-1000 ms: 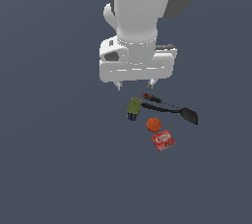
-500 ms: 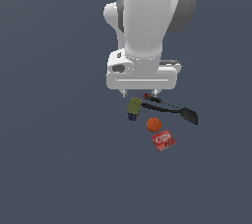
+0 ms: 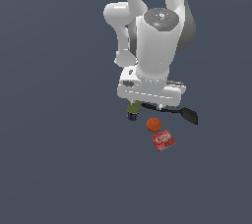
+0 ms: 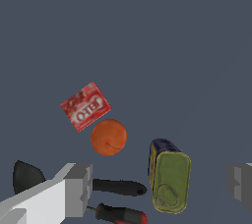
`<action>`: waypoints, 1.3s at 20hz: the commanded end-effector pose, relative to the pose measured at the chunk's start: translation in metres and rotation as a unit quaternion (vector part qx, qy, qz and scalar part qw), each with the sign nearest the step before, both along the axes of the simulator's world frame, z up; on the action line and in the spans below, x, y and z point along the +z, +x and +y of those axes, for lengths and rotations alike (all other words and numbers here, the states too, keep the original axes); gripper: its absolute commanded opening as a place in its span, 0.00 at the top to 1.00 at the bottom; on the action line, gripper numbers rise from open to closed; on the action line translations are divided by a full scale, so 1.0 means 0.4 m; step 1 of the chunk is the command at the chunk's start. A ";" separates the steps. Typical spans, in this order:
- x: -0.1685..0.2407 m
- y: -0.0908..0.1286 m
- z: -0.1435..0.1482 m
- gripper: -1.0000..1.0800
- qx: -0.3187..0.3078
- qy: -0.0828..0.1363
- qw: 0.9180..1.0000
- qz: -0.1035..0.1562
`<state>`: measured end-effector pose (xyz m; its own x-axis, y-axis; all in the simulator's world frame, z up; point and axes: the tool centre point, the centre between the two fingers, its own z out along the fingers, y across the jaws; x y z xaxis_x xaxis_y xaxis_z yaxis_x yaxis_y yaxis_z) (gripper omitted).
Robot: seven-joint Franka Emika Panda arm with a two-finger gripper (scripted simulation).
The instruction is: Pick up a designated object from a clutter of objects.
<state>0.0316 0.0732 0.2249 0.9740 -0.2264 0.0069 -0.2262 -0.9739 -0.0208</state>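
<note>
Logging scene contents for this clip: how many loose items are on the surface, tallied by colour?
Orange: 1, the orange ball
Red: 2, the flat red packet and the red-handled tool
Olive-green: 1, the can with a dark blue end
Black: 1, the black spatula
Total: 5

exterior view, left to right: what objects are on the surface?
olive-green can → orange ball → red packet → black spatula head. The red-handled tool is hidden behind the gripper there.
</note>
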 end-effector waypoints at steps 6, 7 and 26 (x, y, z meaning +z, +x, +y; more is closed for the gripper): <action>-0.112 -0.003 0.057 0.04 -0.072 -0.003 0.997 0.003; -0.126 -0.004 0.064 0.04 -0.082 -0.004 0.997 0.003; -0.314 -0.041 0.158 0.04 -0.201 -0.008 0.980 0.007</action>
